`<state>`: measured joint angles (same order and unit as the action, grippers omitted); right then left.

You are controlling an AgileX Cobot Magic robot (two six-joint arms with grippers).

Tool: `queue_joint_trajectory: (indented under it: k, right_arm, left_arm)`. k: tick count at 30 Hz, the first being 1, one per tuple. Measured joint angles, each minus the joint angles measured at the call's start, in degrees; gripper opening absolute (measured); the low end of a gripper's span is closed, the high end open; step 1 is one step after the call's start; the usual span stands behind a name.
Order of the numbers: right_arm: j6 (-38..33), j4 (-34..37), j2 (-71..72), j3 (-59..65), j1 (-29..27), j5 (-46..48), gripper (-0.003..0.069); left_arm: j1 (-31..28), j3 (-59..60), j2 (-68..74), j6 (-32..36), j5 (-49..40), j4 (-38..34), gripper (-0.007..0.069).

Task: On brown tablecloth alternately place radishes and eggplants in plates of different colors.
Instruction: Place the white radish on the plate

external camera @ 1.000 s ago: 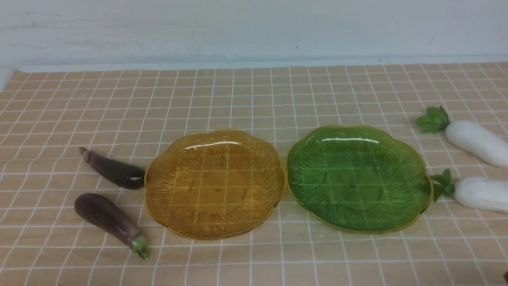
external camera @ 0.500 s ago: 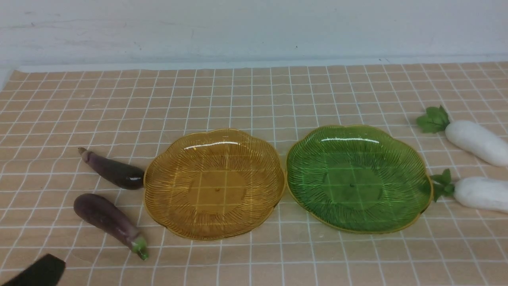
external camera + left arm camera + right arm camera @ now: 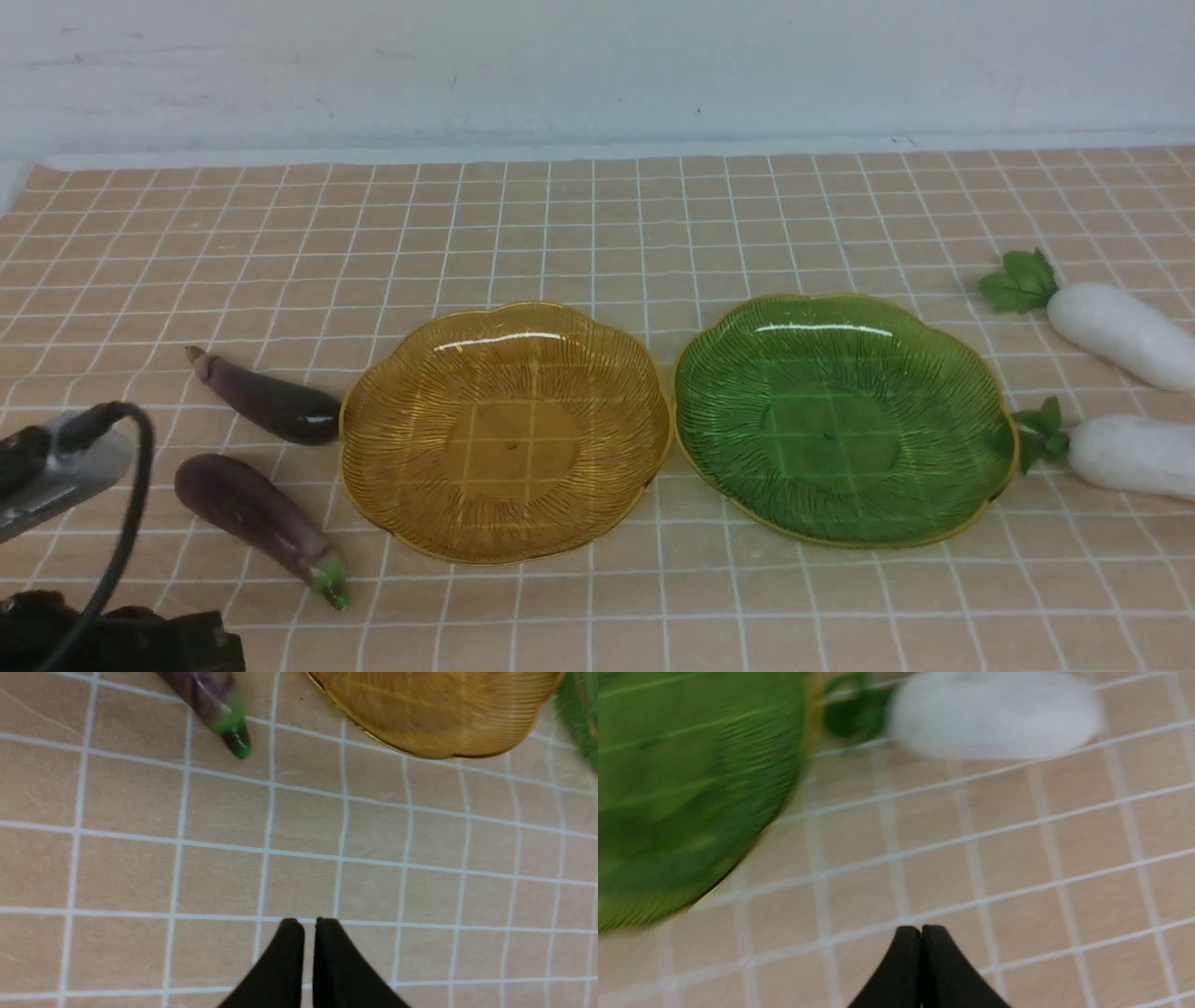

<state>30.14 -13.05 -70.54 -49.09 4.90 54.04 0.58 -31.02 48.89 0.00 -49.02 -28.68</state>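
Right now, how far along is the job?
Done: nothing; the amber plate and green plate are empty. In hand: nothing; the left pincer and right pincer are shut, empty. Remaining: near eggplant, far eggplant, near radish and far radish all lie on the cloth.

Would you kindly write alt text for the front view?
An amber plate and a green plate, both empty, sit side by side on the brown tablecloth. Two eggplants lie left of the amber one, two radishes right of the green; the left arm shows lower left.
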Motion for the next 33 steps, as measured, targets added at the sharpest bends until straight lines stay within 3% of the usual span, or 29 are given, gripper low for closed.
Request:
queue_joint_trajectory:
  k: [8,19,22,29,33]
  right_arm:
    - [8.5,-3.4,-19.0,-13.4,-1.8,-0.4,0.0001]
    - [11.1,10.6,-31.9,-28.0,-11.6,10.7,0.0029]
    - [15.4,10.8,-31.9,-28.4,-12.3,11.7,0.0142]
    - [29.8,10.2,-35.9,-28.4,-12.4,11.0,0.0498]
    - [34.5,10.4,-40.6,-28.6,-12.4,7.9,0.0581]
  left_arm:
    - [0.0,-1.0,2.6,3.2,0.5,0.8,0.0099]
    - [0.0,-1.0,2.6,4.0,1.5,0.8,0.0183]
    - [0.0,-1.0,2.7,4.0,1.5,0.9,0.0185]
    - [0.0,-1.0,2.7,5.1,1.5,0.9,0.0185]
    - [0.0,-1.0,2.7,5.1,1.4,0.9,0.0185]
